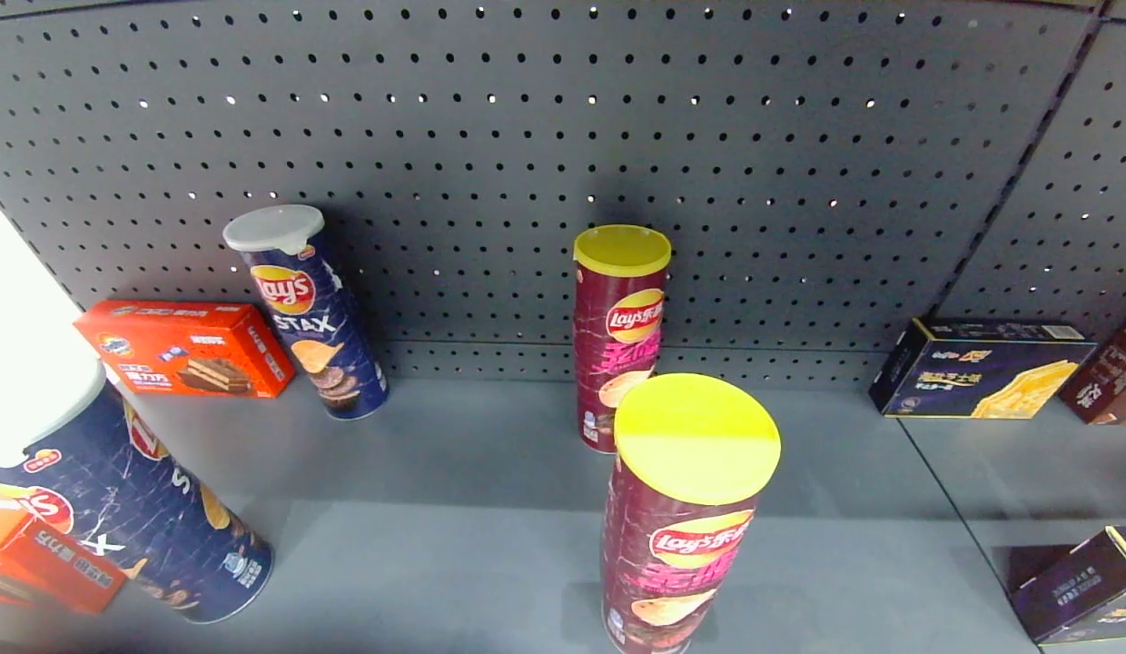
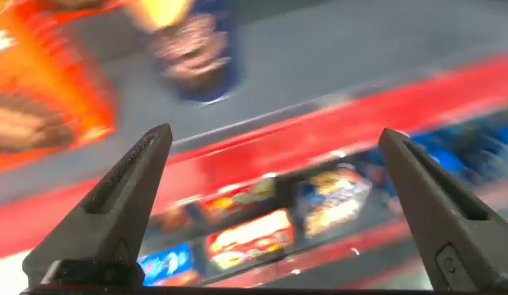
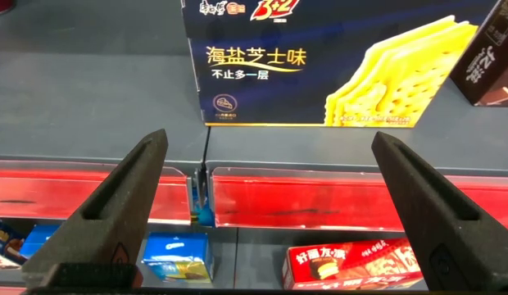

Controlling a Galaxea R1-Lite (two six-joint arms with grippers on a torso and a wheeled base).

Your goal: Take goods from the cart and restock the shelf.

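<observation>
On the grey shelf [image 1: 472, 472] two maroon chip cans with yellow lids stand upright, one at the back [image 1: 620, 336] and one nearer the front [image 1: 686, 518]. A blue chip can [image 1: 304, 309] leans against the pegboard, and a second blue can [image 1: 118, 490] stands front left. My left gripper [image 2: 274, 213] is open and empty in front of the shelf's red edge strip [image 2: 319, 131], below a blue can's base [image 2: 197, 57]. My right gripper [image 3: 270, 205] is open and empty, facing a dark blue cracker box [image 3: 336, 61].
A red box [image 1: 186, 350] lies at the back left, another [image 1: 45, 554] at the front left. The dark blue cracker box [image 1: 981, 368], a brown box [image 1: 1112, 372] and a purple box [image 1: 1071, 581] sit on the right. Packs [image 3: 176, 254] fill the shelf below.
</observation>
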